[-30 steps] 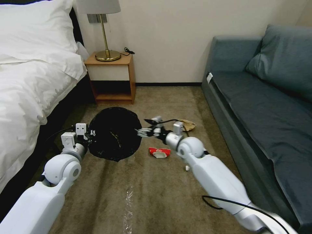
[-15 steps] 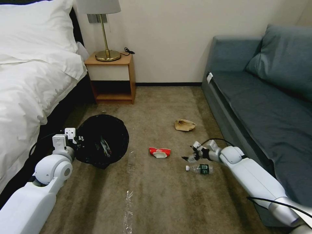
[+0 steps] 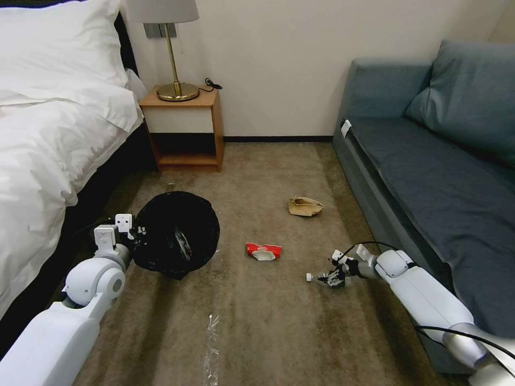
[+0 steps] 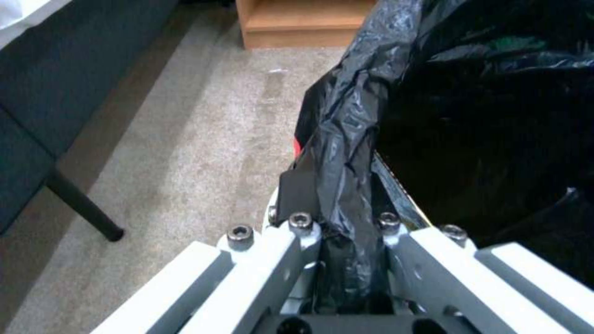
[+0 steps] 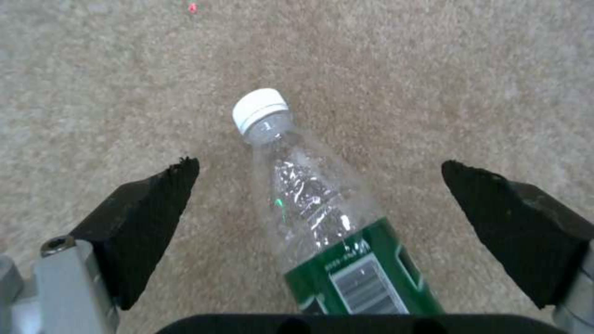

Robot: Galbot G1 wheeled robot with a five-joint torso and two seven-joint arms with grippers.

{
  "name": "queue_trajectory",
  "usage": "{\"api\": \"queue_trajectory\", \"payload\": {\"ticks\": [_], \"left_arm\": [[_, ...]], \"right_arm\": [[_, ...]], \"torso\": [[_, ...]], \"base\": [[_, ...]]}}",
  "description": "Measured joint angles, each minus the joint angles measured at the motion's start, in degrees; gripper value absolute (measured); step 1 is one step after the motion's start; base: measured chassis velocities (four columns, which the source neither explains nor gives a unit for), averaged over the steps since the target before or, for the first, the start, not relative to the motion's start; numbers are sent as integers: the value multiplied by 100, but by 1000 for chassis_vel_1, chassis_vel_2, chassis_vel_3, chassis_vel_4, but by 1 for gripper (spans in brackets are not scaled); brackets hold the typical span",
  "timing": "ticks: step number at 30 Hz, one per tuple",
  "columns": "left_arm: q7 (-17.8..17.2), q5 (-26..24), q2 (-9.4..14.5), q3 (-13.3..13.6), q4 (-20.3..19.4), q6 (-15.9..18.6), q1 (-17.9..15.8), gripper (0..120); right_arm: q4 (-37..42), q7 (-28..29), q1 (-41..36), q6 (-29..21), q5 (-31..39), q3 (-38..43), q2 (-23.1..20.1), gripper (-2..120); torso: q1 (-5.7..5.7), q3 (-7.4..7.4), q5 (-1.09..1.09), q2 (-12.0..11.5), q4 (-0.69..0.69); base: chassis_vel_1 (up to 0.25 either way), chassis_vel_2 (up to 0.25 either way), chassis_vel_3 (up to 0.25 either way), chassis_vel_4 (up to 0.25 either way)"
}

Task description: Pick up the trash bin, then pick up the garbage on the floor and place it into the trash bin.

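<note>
With my left gripper (image 4: 337, 232) clamped on the trash bin (image 3: 177, 233) liner, my right gripper (image 5: 322, 222) straddled the green-labelled bottle (image 5: 322, 222), wide open, still needing to lower before closing.

Glossy, crinkled black plastic liner (image 4: 346, 139) over the trash bin (image 3: 177, 233); clear, creased plastic bottle (image 5: 309, 204) with smooth white cap and glossy green label; matt, short-pile beige carpet (image 3: 268, 332); brown paper bag (image 3: 304, 206), centre frame; wooden nightstand (image 3: 185, 128), upper left.
</note>
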Motion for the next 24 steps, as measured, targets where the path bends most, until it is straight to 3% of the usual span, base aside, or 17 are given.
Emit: {"api": "queue_trajectory", "payload": {"ticks": [9, 24], "left_arm": [[157, 52, 24, -11, -46, -196, 79, 2], [321, 82, 101, -142, -233, -491, 287, 2]], "right_arm": [[-925, 173, 180, 156, -610, 469, 607, 100], [-1366, 504, 121, 137, -1237, 1170, 716, 100]], "torso": [[0, 0, 0, 0, 0], [0, 0, 2, 0, 0]], "base": [[0, 0, 0, 0], [0, 0, 0, 0]]}}
